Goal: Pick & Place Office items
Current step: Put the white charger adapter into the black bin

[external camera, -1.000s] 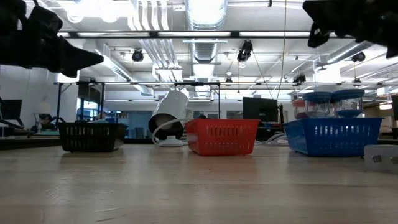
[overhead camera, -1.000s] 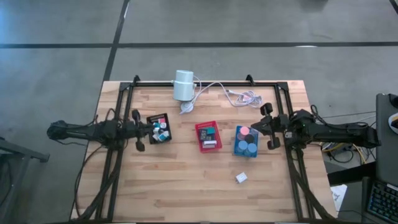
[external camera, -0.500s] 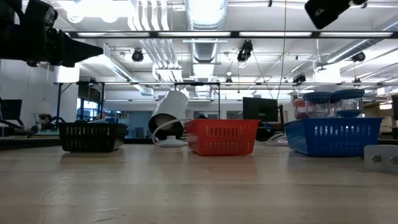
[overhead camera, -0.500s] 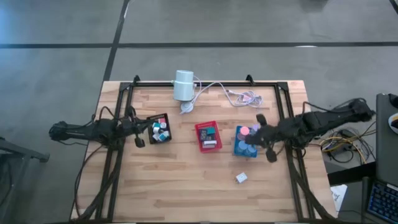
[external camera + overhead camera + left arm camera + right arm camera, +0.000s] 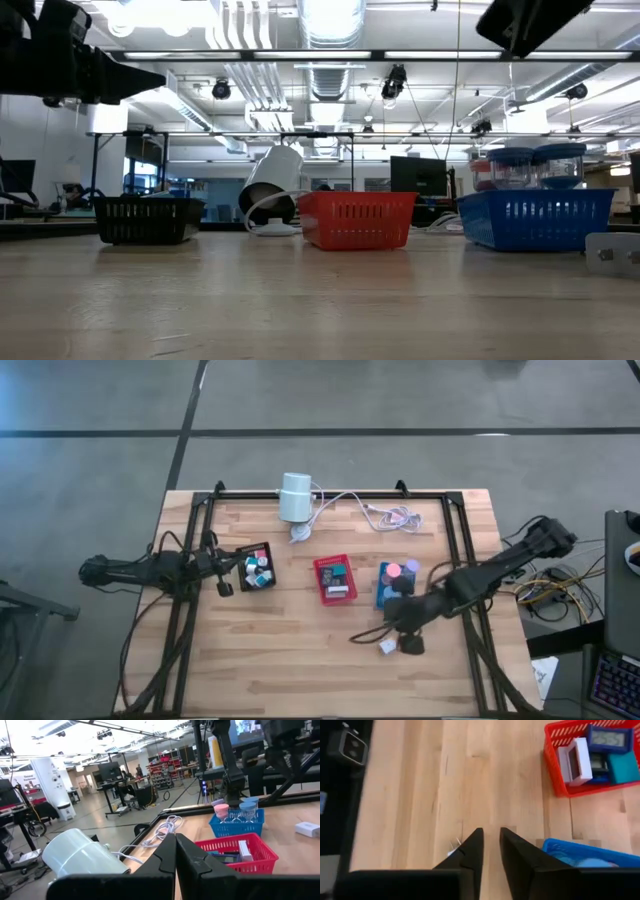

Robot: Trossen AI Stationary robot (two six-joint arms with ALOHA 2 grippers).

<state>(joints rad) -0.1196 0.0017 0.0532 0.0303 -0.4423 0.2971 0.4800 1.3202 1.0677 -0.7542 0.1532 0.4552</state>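
Only three trays (image 5: 336, 593), two hands (image 5: 383, 632).

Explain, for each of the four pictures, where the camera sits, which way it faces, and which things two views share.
High view: above, straight down; both arms, right gripper near a small white piece.
Low view: table height, level; black tray, red tray, blue tray.
Left wrist view: on the left arm, forward past the shut left gripper.
Right wrist view: on the right arm, down onto the table.
Shared: the red tray shows in all four.
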